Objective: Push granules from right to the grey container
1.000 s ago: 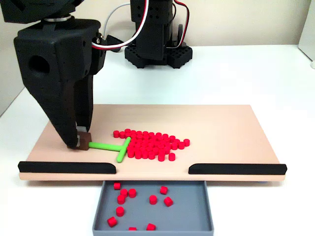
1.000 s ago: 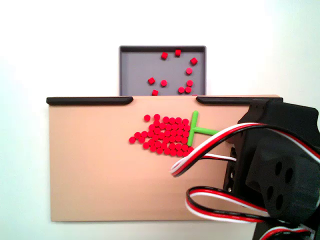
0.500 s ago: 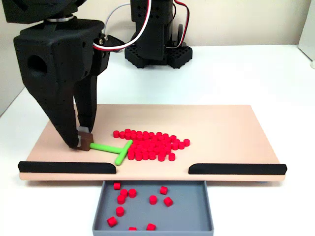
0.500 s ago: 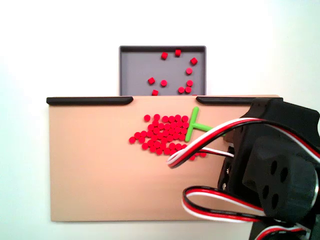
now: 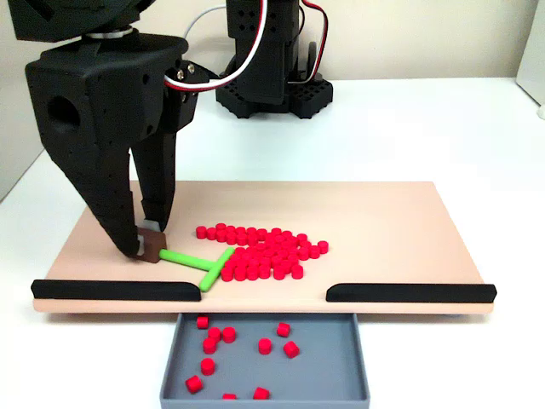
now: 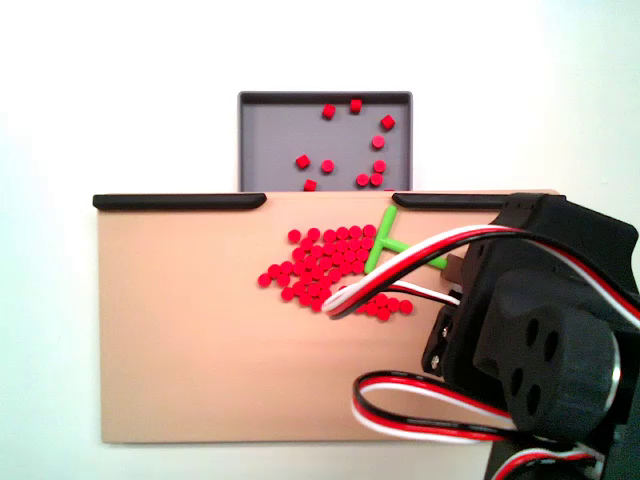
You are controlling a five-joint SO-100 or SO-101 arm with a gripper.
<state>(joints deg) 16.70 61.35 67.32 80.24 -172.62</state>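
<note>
**Rina:** Since a second ago, the green T-shaped stick [image 5: 197, 261] swings: its crossbar, which stood square to the tan board [image 5: 392, 230], now slants, with the near tip reaching toward the gap between the black strips [image 5: 115, 290]. The red heap has shifted a little with it.

**Tomas:** And the end effector [image 5: 146, 241]?

**Rina:** It is clamped on the small brown block at the stick's handle end, fingers closed around it, low over the board at about 9 o'clock from the heap in the front fixed view.

**Tomas:** Where do the granules [image 5: 264, 251] lie?

**Rina:** Most sit in a tight patch mid-board, touching the crossbar on its 3 o'clock side. About a dozen already rest in the grey container [image 5: 341, 375], which sits just past the board's near edge, below the gap, on the white worktop [image 5: 443, 128].

**Tomas:** So how should the push go?

**Rina:** In my judgement the bar must get behind the heap, on its 12 o'clock side, then sweep toward 6 o'clock. The crossbar is shorter than the patch, so several narrow passes suit better than one.

**Tomas:** Risks?

**Rina:** Pellets slipping round the bar's ends, or piling against a strip instead of the opening. Keeping the bar flat on the board and aimed at the gap should help.
</note>
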